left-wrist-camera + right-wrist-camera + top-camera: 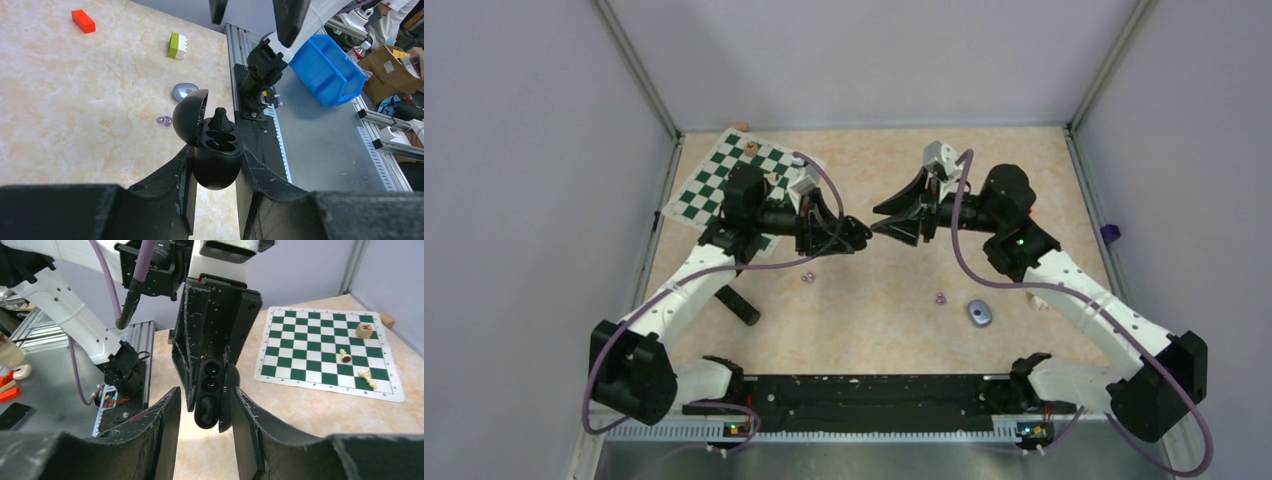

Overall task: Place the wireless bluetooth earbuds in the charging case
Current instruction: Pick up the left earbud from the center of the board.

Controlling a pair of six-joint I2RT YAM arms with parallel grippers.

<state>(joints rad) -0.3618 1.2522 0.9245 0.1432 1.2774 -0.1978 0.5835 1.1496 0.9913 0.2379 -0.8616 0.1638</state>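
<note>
Chessboard (330, 352), red block (83, 21), blue bin (330, 70)

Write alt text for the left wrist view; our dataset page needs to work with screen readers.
The left gripper clamps an open black charging case, lid tipped left, a black earbud poking up at its far end. Beyond it on the table lie a closed purple case and a purple earbud.

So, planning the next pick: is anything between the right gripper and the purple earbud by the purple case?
Nothing visible lies between the right gripper and that purple earbud; the purple case sits beside it, apart.
</note>
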